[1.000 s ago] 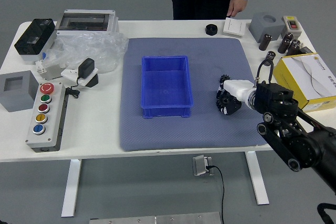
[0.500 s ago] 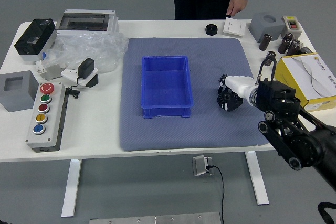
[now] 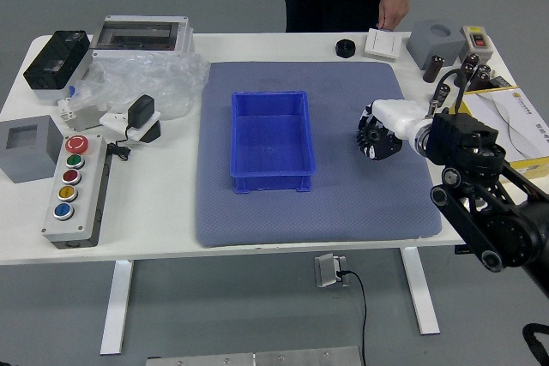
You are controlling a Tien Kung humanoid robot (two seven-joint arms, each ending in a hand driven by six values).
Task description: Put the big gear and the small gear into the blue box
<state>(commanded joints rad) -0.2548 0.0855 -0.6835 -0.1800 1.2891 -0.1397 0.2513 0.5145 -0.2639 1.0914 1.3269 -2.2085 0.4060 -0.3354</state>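
The blue box [image 3: 273, 139] stands on the grey-blue mat with nothing in it. My right hand [image 3: 379, 135], white-backed with dark parts at its front, is over the mat to the right of the box, apart from it. Dark, notched shapes show at the hand's front; the hand holds a toothed gear there. Whether it is the big gear or the small gear cannot be made out clearly.
Right of the mat lies a yellow box [image 3: 515, 126], partly behind my arm. A button panel [image 3: 79, 190] and plastic wrap [image 3: 150, 79] are at left. A person's hand [image 3: 392, 11] hangs beyond the far edge, near a black ring [image 3: 345, 48].
My right hand has shifted slightly to the right and toward the table's far side, with its forearm following. The person's hands have moved a little; the blue box has stayed put.
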